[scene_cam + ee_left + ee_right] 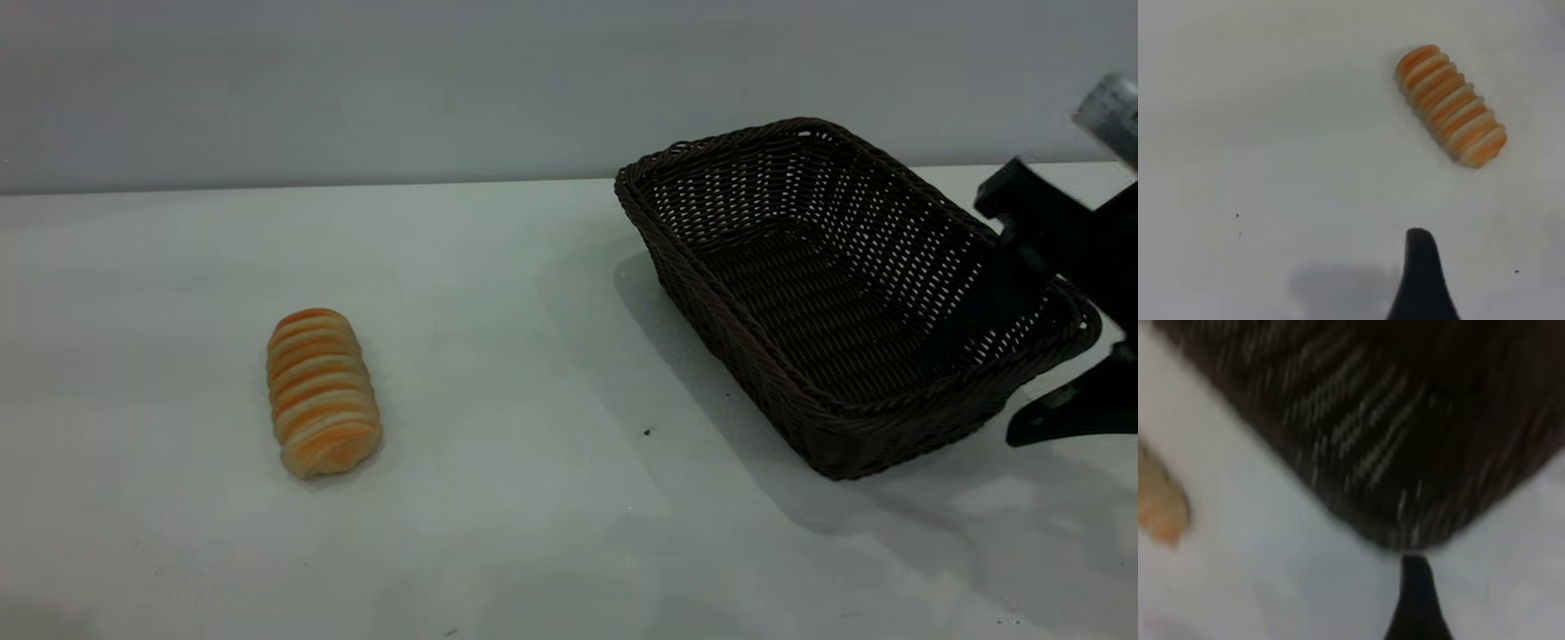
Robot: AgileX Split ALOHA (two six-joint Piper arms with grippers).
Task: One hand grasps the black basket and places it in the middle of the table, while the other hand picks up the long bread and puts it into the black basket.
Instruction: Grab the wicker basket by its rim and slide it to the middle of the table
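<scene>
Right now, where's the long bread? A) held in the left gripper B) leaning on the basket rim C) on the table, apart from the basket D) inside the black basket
C: the long bread lies flat on the table, well clear of the empty black basket.

Exterior view low across table, wrist views looking down, sharing perhaps long bread.

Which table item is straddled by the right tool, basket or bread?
The black basket: the right tool straddles its right rim, that end and its near corner are down on the table. The long bread lies flat, untouched.
</scene>
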